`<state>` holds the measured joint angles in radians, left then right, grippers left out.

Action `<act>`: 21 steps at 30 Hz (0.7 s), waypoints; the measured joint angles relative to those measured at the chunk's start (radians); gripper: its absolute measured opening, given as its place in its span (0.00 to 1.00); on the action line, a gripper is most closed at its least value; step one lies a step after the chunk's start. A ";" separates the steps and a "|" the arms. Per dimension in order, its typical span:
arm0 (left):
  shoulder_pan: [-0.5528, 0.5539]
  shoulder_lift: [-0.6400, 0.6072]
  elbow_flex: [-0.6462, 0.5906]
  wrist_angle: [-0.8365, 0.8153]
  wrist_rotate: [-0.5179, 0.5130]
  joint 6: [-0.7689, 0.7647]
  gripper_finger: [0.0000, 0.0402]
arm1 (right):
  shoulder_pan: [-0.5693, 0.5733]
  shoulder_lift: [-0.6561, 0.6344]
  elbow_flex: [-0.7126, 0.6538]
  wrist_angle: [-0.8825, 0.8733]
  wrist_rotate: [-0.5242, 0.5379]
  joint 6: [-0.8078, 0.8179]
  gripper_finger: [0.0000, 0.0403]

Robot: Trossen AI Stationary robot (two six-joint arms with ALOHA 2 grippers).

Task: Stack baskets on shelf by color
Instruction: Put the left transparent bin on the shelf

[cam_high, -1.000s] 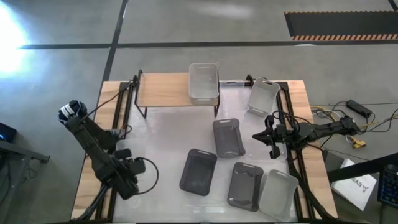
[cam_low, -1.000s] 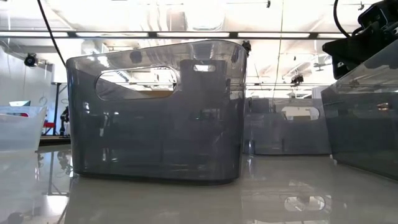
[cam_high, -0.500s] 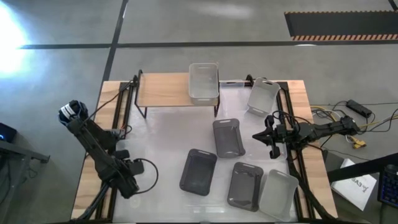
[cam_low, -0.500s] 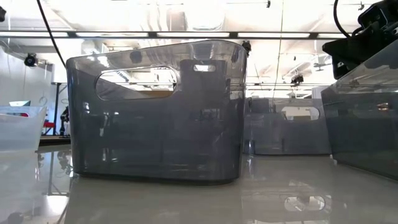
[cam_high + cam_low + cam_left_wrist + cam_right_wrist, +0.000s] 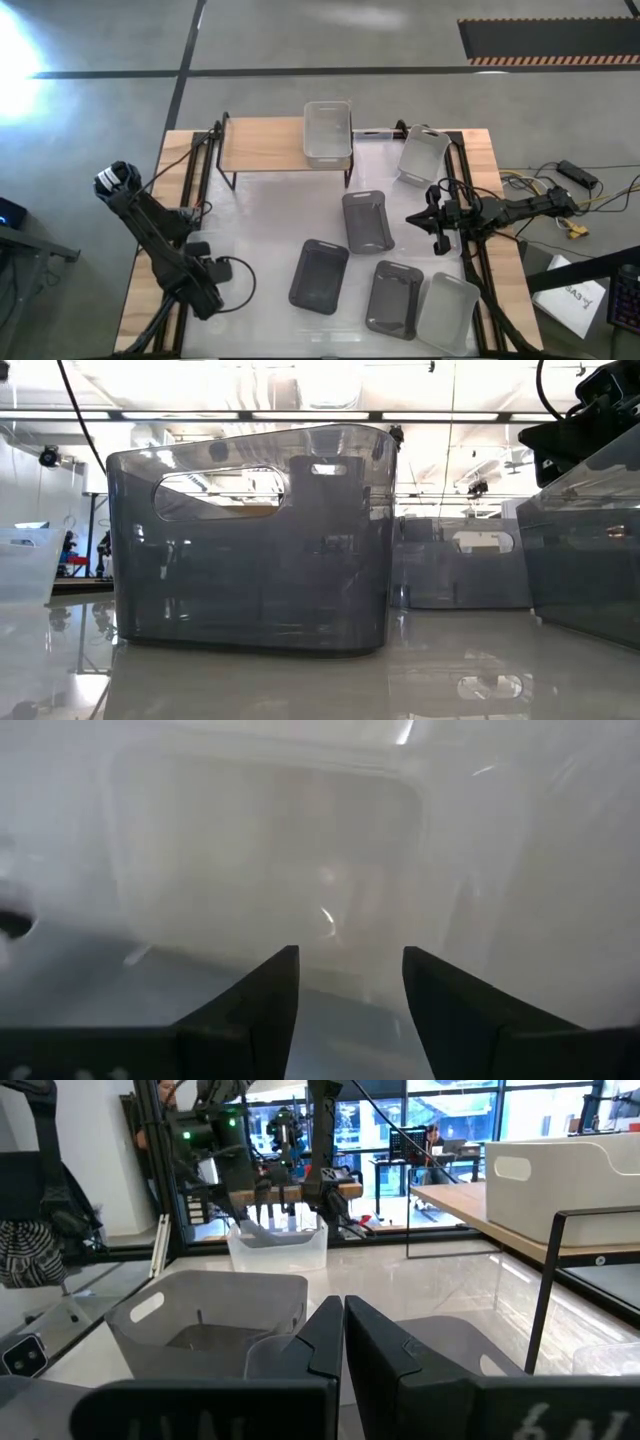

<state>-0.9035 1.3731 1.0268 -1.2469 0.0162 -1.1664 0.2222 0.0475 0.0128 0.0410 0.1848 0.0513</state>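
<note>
Bright overhead light, glare on the glossy table (image 5: 300, 680), hazy left wrist view.

White-topped table (image 5: 270, 240) with wooden side edges (image 5: 145, 290) stands on a grey concrete floor (image 5: 300, 40). A black-and-orange striped mat (image 5: 548, 40) lies on the floor beyond the table. Cables (image 5: 560, 180) and a white paper sheet (image 5: 580, 300) lie beside its right edge.
</note>
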 joint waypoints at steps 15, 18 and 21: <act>-0.008 0.101 0.119 -0.013 -0.025 -0.024 0.41 | 0.000 0.000 0.000 0.000 0.000 0.000 0.02; -0.008 0.128 0.113 -0.010 -0.024 -0.024 0.41 | 0.000 0.000 0.000 0.000 0.000 0.000 0.02; -0.008 0.148 0.111 -0.010 -0.023 -0.023 0.41 | 0.000 0.000 0.000 0.000 0.000 0.000 0.02</act>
<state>-0.9119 1.5215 1.1381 -1.2566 -0.0068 -1.1892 0.2219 0.0475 0.0127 0.0410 0.1846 0.0513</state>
